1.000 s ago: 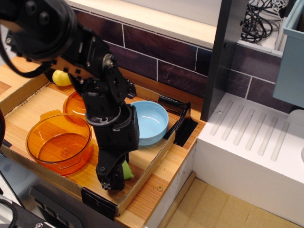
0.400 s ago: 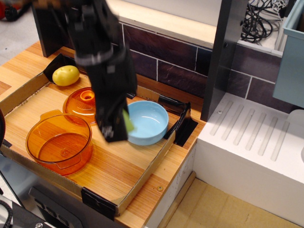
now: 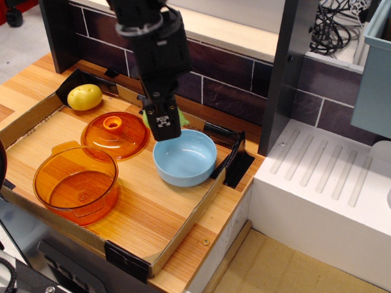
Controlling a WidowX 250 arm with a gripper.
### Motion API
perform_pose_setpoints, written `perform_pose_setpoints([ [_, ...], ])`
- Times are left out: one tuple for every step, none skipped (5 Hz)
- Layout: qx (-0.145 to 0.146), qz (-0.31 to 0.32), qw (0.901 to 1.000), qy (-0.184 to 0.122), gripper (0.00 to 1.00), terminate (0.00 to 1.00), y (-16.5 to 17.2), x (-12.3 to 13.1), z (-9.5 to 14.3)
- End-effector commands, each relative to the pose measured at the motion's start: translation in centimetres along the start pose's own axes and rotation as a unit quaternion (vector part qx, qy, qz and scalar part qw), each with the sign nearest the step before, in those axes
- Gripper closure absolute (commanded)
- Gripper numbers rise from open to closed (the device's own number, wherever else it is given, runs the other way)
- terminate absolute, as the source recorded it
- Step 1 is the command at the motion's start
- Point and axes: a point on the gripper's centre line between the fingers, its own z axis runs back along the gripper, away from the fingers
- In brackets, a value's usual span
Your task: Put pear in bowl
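- Black hand (image 3: 164,125) is positioned above the rear-left rim of the bowl (image 3: 185,160), with the fingers closed on the pear (image 3: 182,117); only slivers of light green are visible on either side of the fingers.
- Pear is held clear of the bowl, over or just behind its rim; the exact overlap with the opening cannot be determined from this single view.
- Bowl is seen to be empty, resting on the worktop (image 3: 146,213) inside a shallow cardboard tray (image 3: 183,229).
- Risk: if the pear is released here, the rim may be struck and the pear deflected toward the tiled rear wall or onto the orange lid (image 3: 116,134). The cause would be insufficient centring over the opening.
- Risk: a smooth rounded pear may rotate or slip within the grip, since so little of it is enclosed.
- Orange lid lies just beside the bowl on its left; an orange pot (image 3: 76,183) sits further forward, and a yellow fruit (image 3: 84,96) is well apart at the rear corner.
- Open room is available forward and forward-left of the bowl; the tray wall and black corner bracket (image 3: 235,160) limit travel to the right.
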Motion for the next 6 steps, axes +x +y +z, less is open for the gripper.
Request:
perform_pose_setpoints([
  [0.013,0.026,0.9995,0.014,0.0,0.0,2.3,-0.9,-0.4],
  [0.008,0.023,0.9997,-0.001,0.0,0.0,1.2,-0.7,1.0],
  [0.011,0.025,0.9985,-0.048,0.0,0.0,-0.1,0.0,4.4],
  [0.041,0.024,0.9981,-0.039,0.0,0.0,-0.6,-0.4,7.4],
  [0.041,0.024,0.9981,-0.039,0.0,0.0,-0.6,-0.4,7.4],
  [0.041,0.024,0.9981,-0.039,0.0,0.0,-0.6,-0.4,7.4],
])
